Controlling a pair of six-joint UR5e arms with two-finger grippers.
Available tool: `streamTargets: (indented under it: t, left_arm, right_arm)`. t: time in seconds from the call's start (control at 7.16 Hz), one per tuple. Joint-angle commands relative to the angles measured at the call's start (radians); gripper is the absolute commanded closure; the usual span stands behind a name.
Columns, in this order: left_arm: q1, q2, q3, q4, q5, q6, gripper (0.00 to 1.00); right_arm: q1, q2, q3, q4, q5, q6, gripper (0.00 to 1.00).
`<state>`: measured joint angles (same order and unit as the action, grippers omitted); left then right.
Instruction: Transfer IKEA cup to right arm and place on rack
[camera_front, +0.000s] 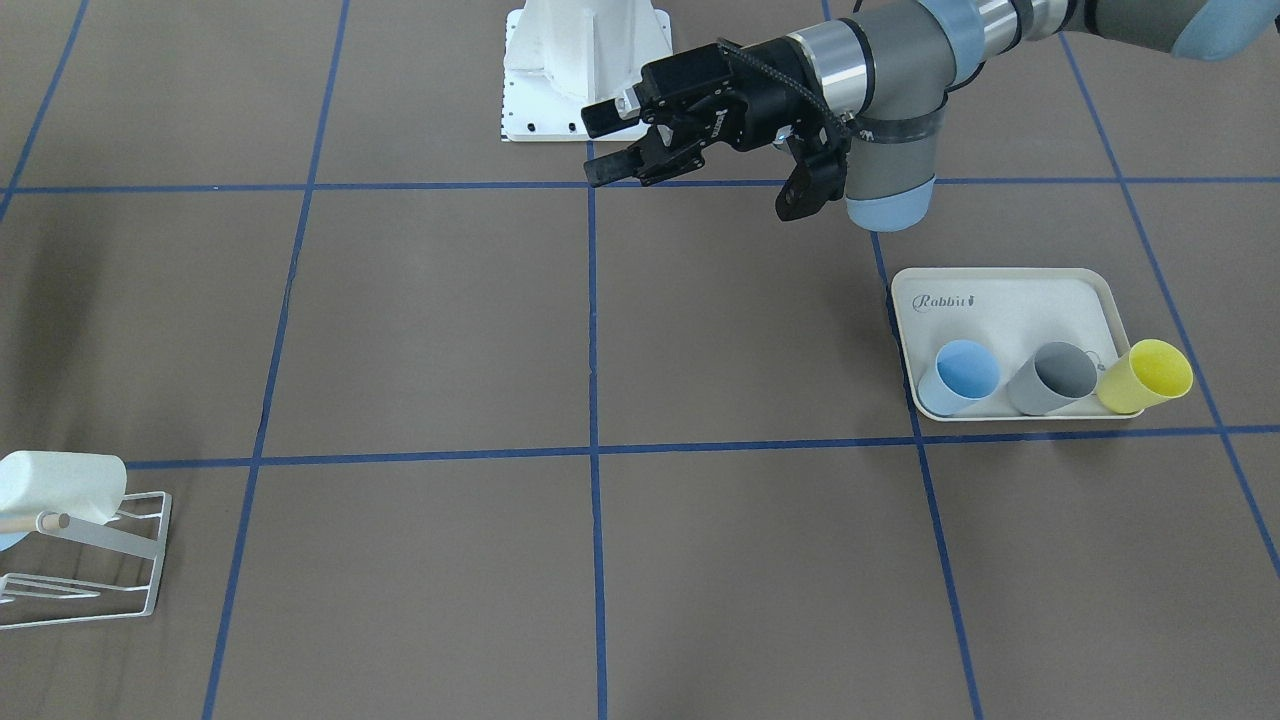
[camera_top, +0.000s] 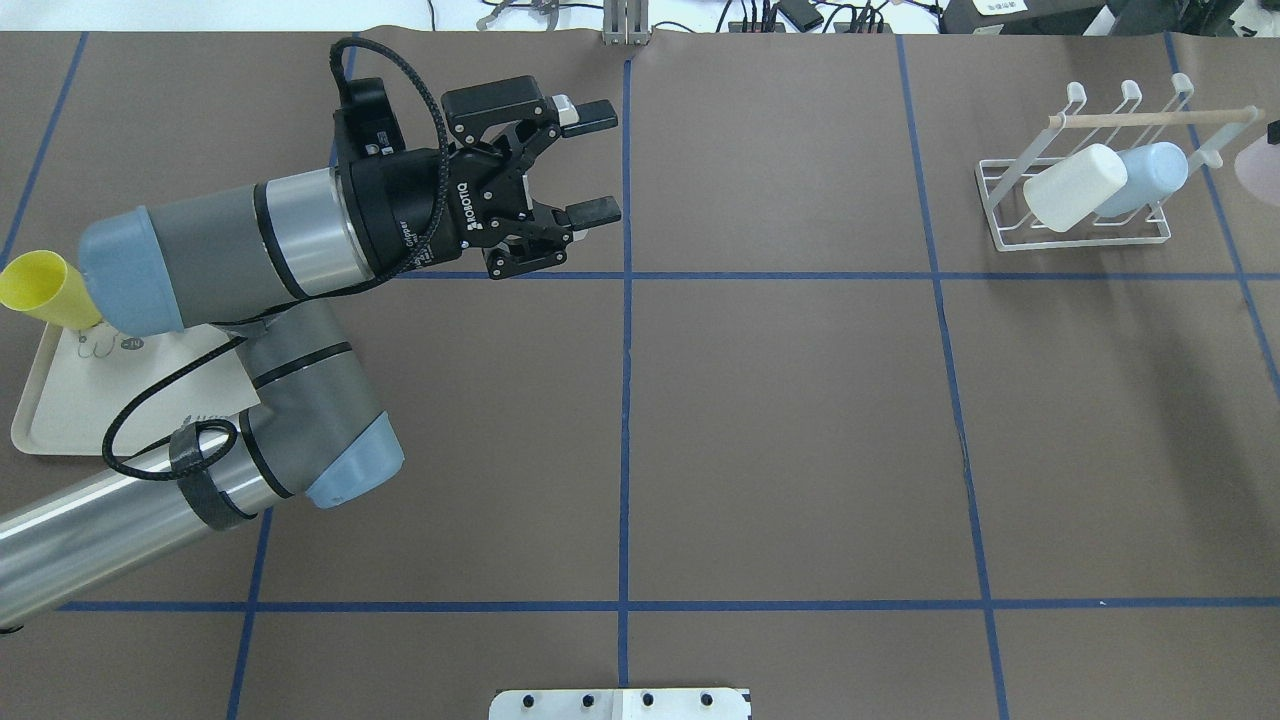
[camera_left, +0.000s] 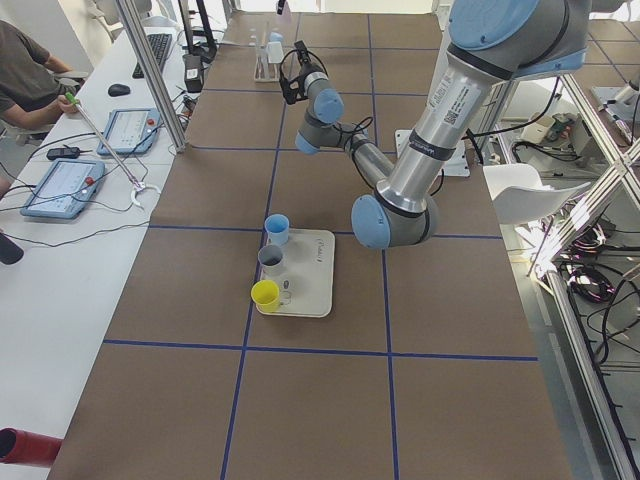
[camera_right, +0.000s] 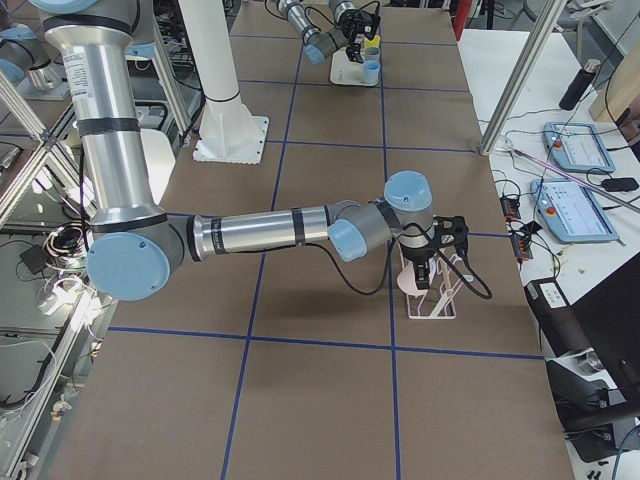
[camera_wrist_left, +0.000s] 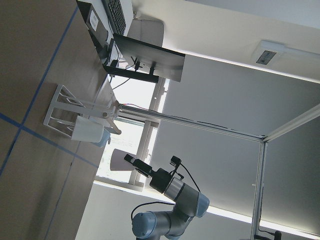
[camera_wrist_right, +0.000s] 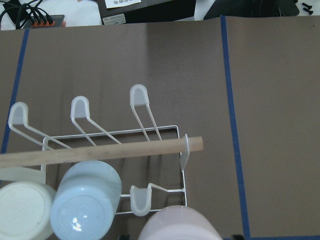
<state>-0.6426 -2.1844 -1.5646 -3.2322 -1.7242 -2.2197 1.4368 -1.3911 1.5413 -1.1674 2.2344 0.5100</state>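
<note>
- Right wrist-mounted view shows the pale pink plastic cup (camera_wrist_right: 179, 224) at the frame's bottom edge, just beside the small white wire rack (camera_wrist_right: 183, 156) and not yet on a prong. The fingers themselves lie outside that frame.
- From the left wrist camera, the right gripper (camera_wrist_left: 127, 159) appears clamped on that cup, holding it clear of the table beside the rack.
- The left gripper (camera_top: 597, 162) is empty, its fingers spread wide, well apart from the rack.
- The light wooden dowel (camera_wrist_right: 100, 152) runs across the rack. A tilted approach could knock the cup's rim against it and twist the cup in the grip.
- A pale blue cup (camera_wrist_right: 85, 207) and a cream-white cup (camera_wrist_right: 22, 210) sit on neighbouring prongs. Crowding them could nudge one off or shift the light rack.
- Letting go before the free prong (camera_wrist_right: 140, 197) is inside the cup would probably let it roll onto the table.
</note>
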Motion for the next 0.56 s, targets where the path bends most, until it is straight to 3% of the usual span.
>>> streamTargets:
  t: [0.0,0.42]
  left_arm:
    - [0.001,-0.001,0.005,-0.001,0.000,0.000,0.13]
    - [0.001,-0.001,0.005,0.000,0.000,0.002,0.13]
  right_arm:
    - [-0.001,0.050,-0.033,0.000,-0.001,0.010,1.00]
    - [-0.007,0.049,-0.066,0.005,0.001,0.010,1.00]
